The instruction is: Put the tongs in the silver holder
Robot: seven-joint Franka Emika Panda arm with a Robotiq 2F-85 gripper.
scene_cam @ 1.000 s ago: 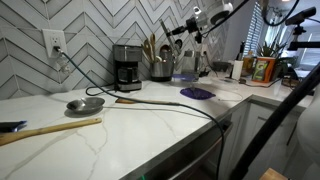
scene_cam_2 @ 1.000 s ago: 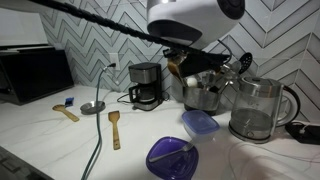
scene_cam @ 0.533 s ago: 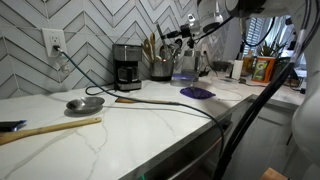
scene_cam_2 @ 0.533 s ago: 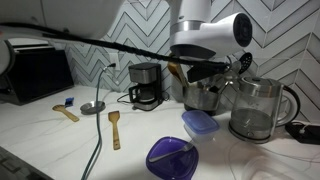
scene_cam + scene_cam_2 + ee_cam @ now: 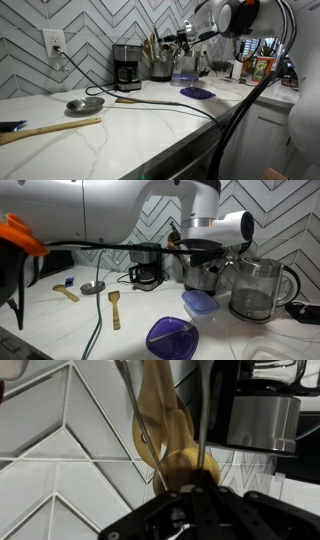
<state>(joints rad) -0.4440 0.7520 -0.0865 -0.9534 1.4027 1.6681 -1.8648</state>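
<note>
- The fingers (image 5: 186,37) are clenching the tongs (image 5: 171,41) and holding them up off the surface (image 5: 150,135).
- In the wrist view, the tongs' two slim metal arms (image 5: 203,415) are running down from the fingers (image 5: 200,495) toward the silver holder.
- The silver holder (image 5: 160,69) is standing just ahead of and below the fingers, and it shows in both exterior views (image 5: 205,277).
- The tongs are hanging over the holder among its upright utensils; I cannot tell whether the tip is inside the rim.
- A wooden spoon (image 5: 165,425) is standing just beyond the fingers, between the two arms.
- The coffee maker (image 5: 126,68) is sitting past the holder, on its side away from the fingers.
- The round metal dish (image 5: 85,103) and the wooden stick (image 5: 50,128) are lying well apart from the fingers.
</note>
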